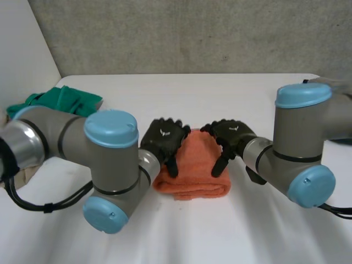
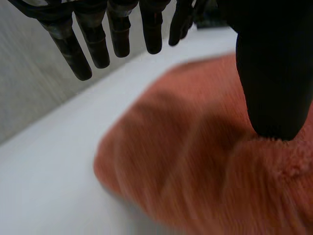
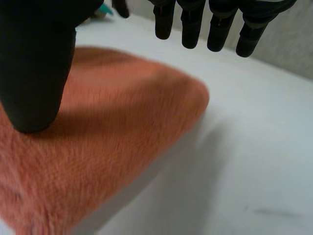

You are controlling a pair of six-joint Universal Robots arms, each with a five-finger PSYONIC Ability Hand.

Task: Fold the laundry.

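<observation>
white table carries an orange towel, already doubled, near the middle of its front edge. we judge the green cloth at the far left corner waits its turn. left hand and right hand flank the towel, fingers straight and gripping nothing, thumbs down on it, likely flattening. whether they press hard we cannot tell. the left hand hides the towel's back left corner.
</observation>
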